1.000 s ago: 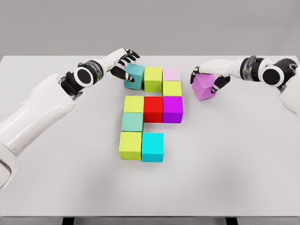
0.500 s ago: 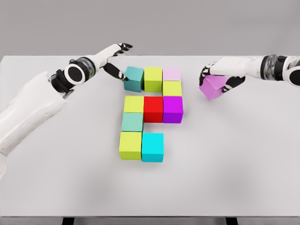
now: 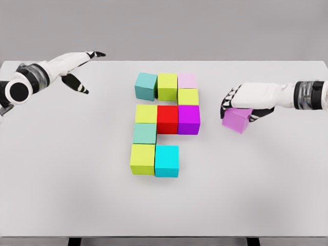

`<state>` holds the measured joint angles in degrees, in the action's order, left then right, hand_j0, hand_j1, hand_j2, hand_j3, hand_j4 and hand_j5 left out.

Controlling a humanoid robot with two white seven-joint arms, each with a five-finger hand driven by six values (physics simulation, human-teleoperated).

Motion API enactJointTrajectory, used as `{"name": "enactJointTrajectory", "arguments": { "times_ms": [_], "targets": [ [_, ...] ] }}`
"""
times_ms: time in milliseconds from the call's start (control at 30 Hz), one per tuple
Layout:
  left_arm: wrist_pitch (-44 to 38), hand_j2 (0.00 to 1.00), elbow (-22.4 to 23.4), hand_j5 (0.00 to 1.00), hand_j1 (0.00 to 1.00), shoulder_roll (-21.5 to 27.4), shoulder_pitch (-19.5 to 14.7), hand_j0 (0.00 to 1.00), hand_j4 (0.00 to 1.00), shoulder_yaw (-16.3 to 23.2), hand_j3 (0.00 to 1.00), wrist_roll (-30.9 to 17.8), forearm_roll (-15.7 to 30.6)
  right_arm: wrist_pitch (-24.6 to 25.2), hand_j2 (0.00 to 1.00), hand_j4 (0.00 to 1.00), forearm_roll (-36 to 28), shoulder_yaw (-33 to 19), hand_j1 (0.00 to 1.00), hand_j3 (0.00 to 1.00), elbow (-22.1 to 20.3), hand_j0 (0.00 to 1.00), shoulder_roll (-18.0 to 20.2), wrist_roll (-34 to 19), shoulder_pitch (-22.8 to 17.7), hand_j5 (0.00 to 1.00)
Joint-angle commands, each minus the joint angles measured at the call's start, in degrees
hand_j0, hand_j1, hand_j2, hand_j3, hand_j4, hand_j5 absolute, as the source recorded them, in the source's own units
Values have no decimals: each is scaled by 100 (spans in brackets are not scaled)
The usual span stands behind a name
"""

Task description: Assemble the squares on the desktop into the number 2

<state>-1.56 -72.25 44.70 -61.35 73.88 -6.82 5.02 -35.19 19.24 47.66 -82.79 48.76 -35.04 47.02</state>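
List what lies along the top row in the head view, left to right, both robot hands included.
Left robot hand → teal cube → lime cube → pale pink cube → right robot hand, holding the violet cube.

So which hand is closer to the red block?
Right. The right hand grips a purple block just right of the shape holding the red block; the left hand is open, far off at upper left.

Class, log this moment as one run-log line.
left hand: open, far left, holding nothing | right hand: gripping violet cube, right of figure | cyan cube: bottom row; slot to its right unfilled
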Motion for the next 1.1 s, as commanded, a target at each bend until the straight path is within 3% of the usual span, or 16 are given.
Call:
{"name": "enactJointTrajectory", "arguments": {
  "times_ms": [0, 33, 67, 133, 167, 267, 300, 333, 367, 500, 700, 800, 900, 1067],
  "targets": [
    [385, 100, -96, 100, 100, 171, -9, 100, 100, 180, 100, -91, -466, 19, 62, 62, -26, 6, 62, 62, -624, 62, 204, 4, -18, 62],
    [403, 100, -114, 100, 100, 92, -9, 100, 100, 162, 100, -556, -625, 19, 62, 62, -26, 15, 62, 62, -782, 62, 213, 4, -97, 62],
    [403, 100, -113, 100, 100, -5, -88, 100, 100, 57, 100, -1355, -660, 19, 62, 62, -35, 24, 62, 62, -888, 62, 213, 4, -114, 62],
    [622, 100, -158, 100, 100, -84, -141, 100, 100, -356, 100, -2551, -643, 19, 62, 62, -35, 41, 62, 62, -941, 62, 213, 4, -149, 62],
    [771, 100, -114, 100, 100, -119, -149, 100, 100, -374, 100, -2684, -660, 19, 62, 62, -35, 50, 62, 62, -993, 62, 213, 4, -167, 62],
    [763, 100, -87, 100, 100, -172, -123, 100, 100, -357, 100, -2676, -765, 19, 62, 62, -35, 68, 62, 62, -1310, 62, 213, 4, -272, 62],
    [763, 100, -87, 100, 100, -172, -123, 100, 100, -357, 100, -2676, -958, 19, 62, 62, -35, 76, 62, 62, -1354, 62, 222, 4, -290, 62],
    [772, 100, -87, 100, 100, -172, -141, 100, 100, -391, 100, -2676, -1581, 19, 62, 62, -35, 68, 62, 62, -1363, 62, 213, 4, -334, 62],
    [780, 100, -44, 100, 100, -163, -149, 100, 100, -436, 100, -2676, -1723, 19, 62, 62, -35, 68, 62, 62, -1363, 62, 213, 4, -352, 62],
    [789, 100, 625, 100, 100, -620, -158, 100, 100, -453, 100, -2676, -1759, 19, 62, 62, -8, 41, 62, 62, -1468, 62, 187, 4, -501, 62],
    [789, 100, 695, 100, 100, -884, -158, 100, 100, -471, 100, -2676, -1794, 19, 62, 62, -8, 59, 62, 62, -1767, 62, 178, 4, -607, 62],
    [780, 100, 756, 100, 100, -1015, -176, 100, 100, -471, 100, -2676, -1829, 19, 62, 62, -8, 76, 62, 62, -1784, 62, 143, 4, -615, 62],
    [789, 100, 1169, 100, 100, -1297, -176, 100, 100, -453, 100, -2676, -1864, 19, 62, 62, -8, 129, 62, 62, -1784, 62, 38, 4, -615, 62],
    [789, 100, 1178, 100, 100, -1446, -176, 100, 100, -453, 100, -2676, -1970, 19, 62, 62, -8, 217, 62, 62, -1784, 62, -15, 4, -607, 62]
  ]
}}
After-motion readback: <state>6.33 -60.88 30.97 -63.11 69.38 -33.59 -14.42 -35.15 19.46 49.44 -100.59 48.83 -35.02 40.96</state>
